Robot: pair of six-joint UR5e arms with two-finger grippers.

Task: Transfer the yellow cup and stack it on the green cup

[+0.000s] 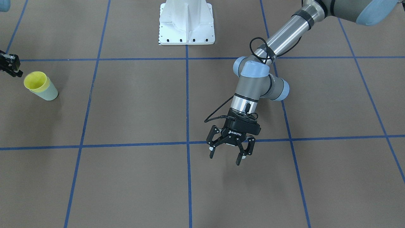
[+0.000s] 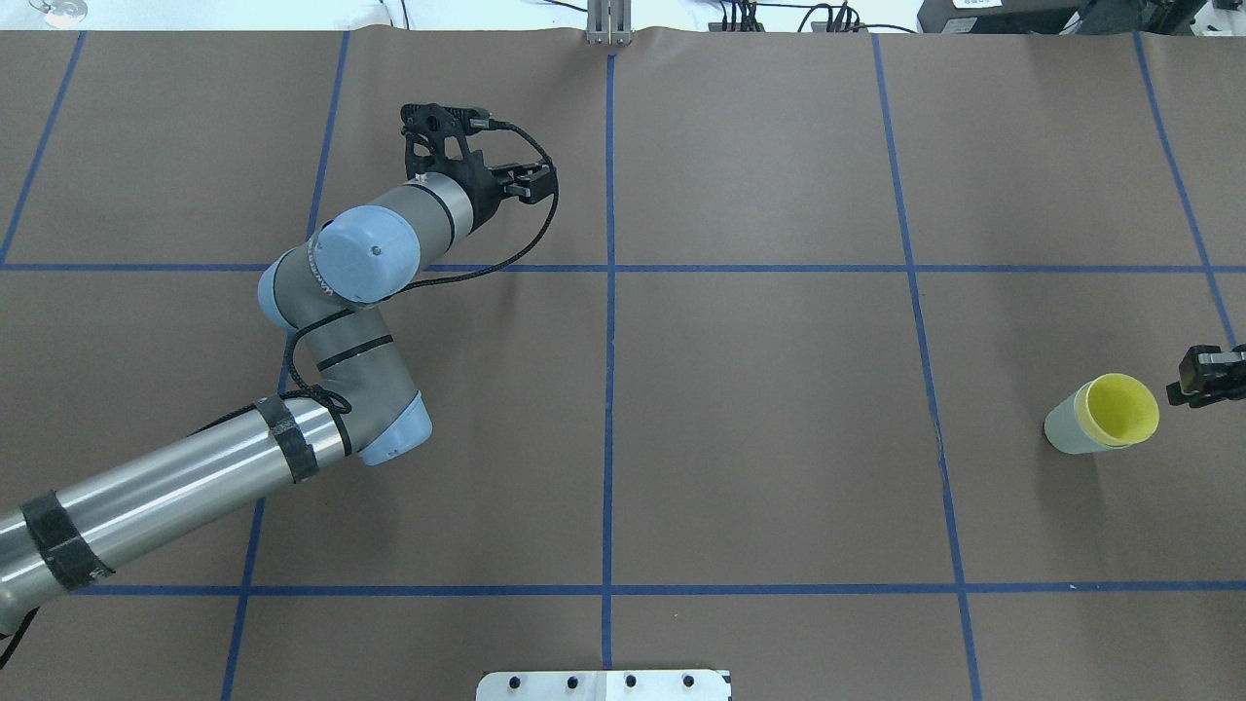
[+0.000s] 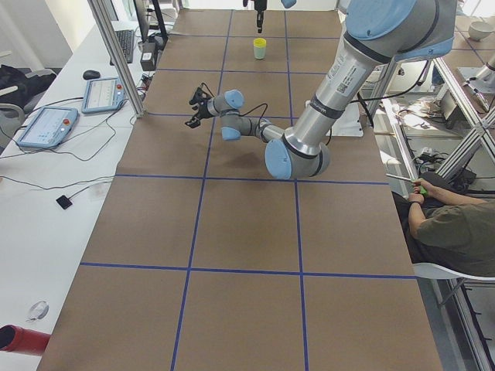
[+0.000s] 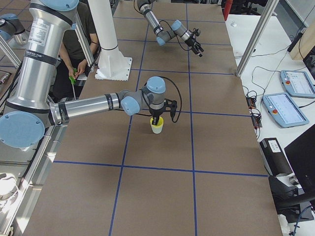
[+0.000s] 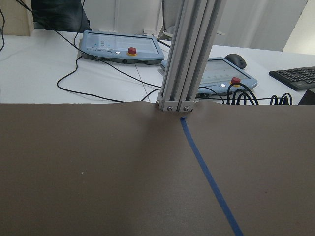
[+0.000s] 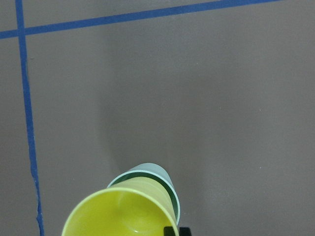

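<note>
The yellow cup (image 1: 35,80) sits nested inside the green cup (image 1: 47,93), which stands upright on the table at the robot's right; the stack also shows in the overhead view (image 2: 1124,409). My right gripper (image 1: 12,68) is at the stack's outer side, cut off by the frame edge. In the right wrist view a black fingertip (image 6: 173,231) shows over the right rim of the yellow cup (image 6: 118,216), but the gripper is opening, clear of that rim. My left gripper (image 1: 225,158) hangs open and empty far from the cups.
The robot's white base plate (image 1: 186,25) is at the middle of the table's back edge. Blue tape lines divide the brown table (image 2: 759,428). A metal post (image 5: 182,59) stands at the far edge ahead of the left gripper. Operator pendants and cables lie beyond.
</note>
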